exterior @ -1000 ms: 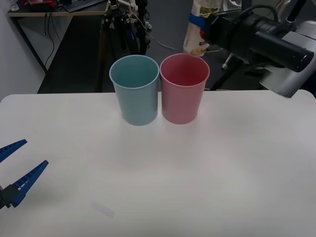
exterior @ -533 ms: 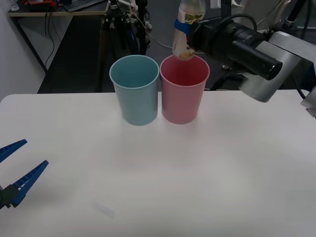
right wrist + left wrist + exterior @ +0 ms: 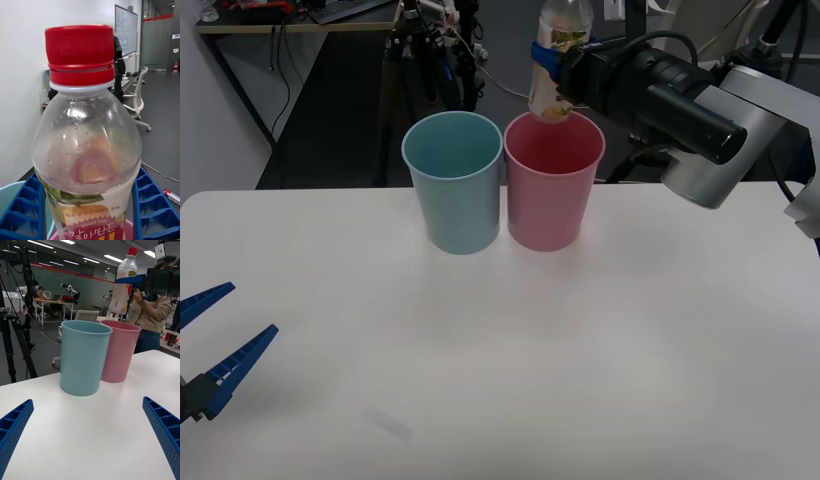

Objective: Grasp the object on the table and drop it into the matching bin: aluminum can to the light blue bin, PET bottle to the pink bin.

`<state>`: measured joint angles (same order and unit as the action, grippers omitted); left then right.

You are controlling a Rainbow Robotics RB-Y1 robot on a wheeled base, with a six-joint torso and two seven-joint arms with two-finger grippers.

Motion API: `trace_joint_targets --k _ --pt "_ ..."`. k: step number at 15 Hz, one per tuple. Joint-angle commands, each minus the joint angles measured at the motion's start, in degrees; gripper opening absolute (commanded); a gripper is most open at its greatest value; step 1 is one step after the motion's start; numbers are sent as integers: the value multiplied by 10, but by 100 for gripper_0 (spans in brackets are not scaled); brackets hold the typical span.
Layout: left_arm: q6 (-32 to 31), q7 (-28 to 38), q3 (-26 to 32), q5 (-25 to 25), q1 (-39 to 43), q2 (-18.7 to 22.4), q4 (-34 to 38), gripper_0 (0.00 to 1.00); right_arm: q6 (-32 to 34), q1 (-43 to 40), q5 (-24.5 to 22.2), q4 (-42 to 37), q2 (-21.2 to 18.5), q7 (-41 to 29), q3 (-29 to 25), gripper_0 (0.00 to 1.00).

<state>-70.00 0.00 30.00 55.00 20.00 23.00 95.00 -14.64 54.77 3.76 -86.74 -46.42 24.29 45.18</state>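
Compared to a second ago, your right arm has swung in toward the left, so the PET bottle that was hanging over the right part of the pink bin now sits over its far rim; in the last half second it barely shifted. The bottle is upright, red cap on top, its bottom end just above the bin's opening, not inside it yet. From the left wrist view you can see it clear of the rim, up in the air.

Your right gripper is opening around the bottle, one blue ribbed finger on each side of the label, at the body below the shoulder. The black forearm runs back toward the right side of the front view.

The light blue bin stands just left of the pink one, the two touching or nearly so, both near the far edge of the table.

Your left gripper is held well above the left side of the table, fingers spread wide with nothing between them, well apart from both bins.
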Motion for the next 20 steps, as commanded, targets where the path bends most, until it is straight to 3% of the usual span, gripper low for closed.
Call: trace_joint_targets --k 1,13,15,20 --pt "0 0 0 0 0 0 0 100 2 0 -1 -2 -1 1 0 100" --pt "0 0 0 0 0 0 0 100 3 0 -4 -6 -3 7 0 100" --pt "0 0 0 0 0 0 0 100 8 -1 -1 -12 -13 16 0 100" --pt "0 0 0 0 0 0 0 100 12 -57 20 -95 -79 19 -34 100"
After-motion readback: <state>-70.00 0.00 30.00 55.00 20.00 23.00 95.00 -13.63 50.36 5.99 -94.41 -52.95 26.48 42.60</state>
